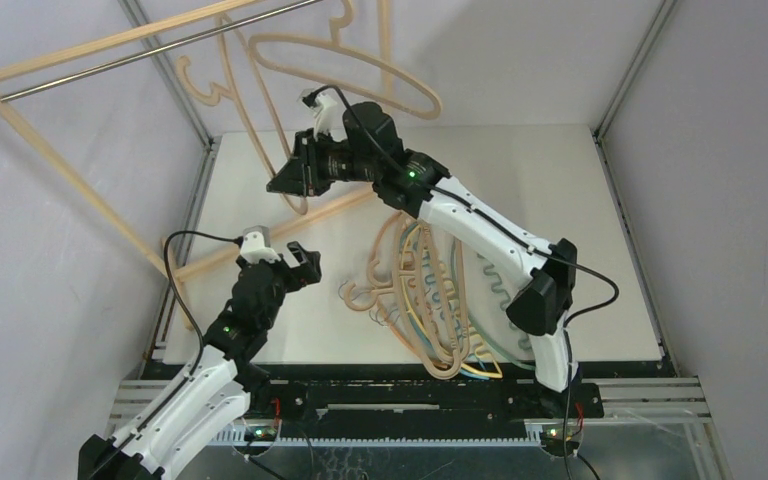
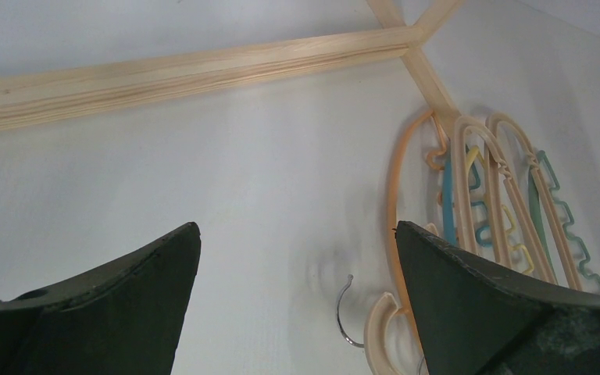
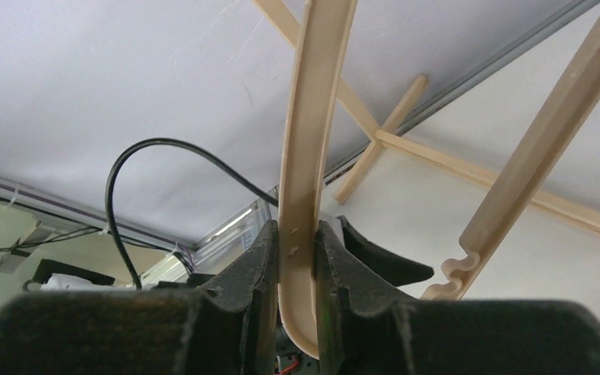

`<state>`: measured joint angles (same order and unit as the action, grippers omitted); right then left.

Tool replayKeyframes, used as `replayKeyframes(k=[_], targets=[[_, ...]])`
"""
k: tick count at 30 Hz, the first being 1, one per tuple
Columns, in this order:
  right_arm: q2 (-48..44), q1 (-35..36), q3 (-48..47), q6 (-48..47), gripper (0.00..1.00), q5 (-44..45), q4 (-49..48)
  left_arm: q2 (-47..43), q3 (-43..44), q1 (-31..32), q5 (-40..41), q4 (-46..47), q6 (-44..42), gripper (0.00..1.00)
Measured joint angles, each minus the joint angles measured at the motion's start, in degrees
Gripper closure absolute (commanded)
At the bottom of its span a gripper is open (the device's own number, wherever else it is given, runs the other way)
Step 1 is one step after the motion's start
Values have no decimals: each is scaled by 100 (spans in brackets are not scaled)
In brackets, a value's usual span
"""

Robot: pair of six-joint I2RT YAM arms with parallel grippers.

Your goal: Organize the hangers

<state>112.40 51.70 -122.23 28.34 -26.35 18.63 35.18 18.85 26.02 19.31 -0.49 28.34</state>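
Note:
My right gripper [image 1: 288,178] is raised over the far left of the table, shut on the lower end of a curved light-wood hanger [image 1: 243,112] that rises toward the rack. In the right wrist view the gripper [image 3: 298,238] clamps this hanger's arm [image 3: 311,117]; its other, notched arm [image 3: 539,156] hangs to the right. A second light-wood hanger [image 1: 430,100] hangs near the rail. A pile of hangers [image 1: 430,290], light-wood, orange, teal, yellow and green, lies mid-table. My left gripper [image 1: 307,262] is open and empty, left of the pile [image 2: 500,195].
The big light-wood rack frame [image 1: 60,170] with its metal rail [image 1: 160,45] stands at the far left; its base beam [image 2: 187,74] lies on the table ahead of my left gripper [image 2: 297,234]. A small metal hook [image 2: 344,312] lies by the pile. Grey walls enclose the table.

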Motion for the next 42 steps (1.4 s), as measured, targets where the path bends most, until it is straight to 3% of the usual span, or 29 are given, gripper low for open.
replayKeyframes(k=[42], targets=[[1099, -535, -1137, 667, 93, -111, -616, -186, 0, 0, 63, -55, -33, 1]])
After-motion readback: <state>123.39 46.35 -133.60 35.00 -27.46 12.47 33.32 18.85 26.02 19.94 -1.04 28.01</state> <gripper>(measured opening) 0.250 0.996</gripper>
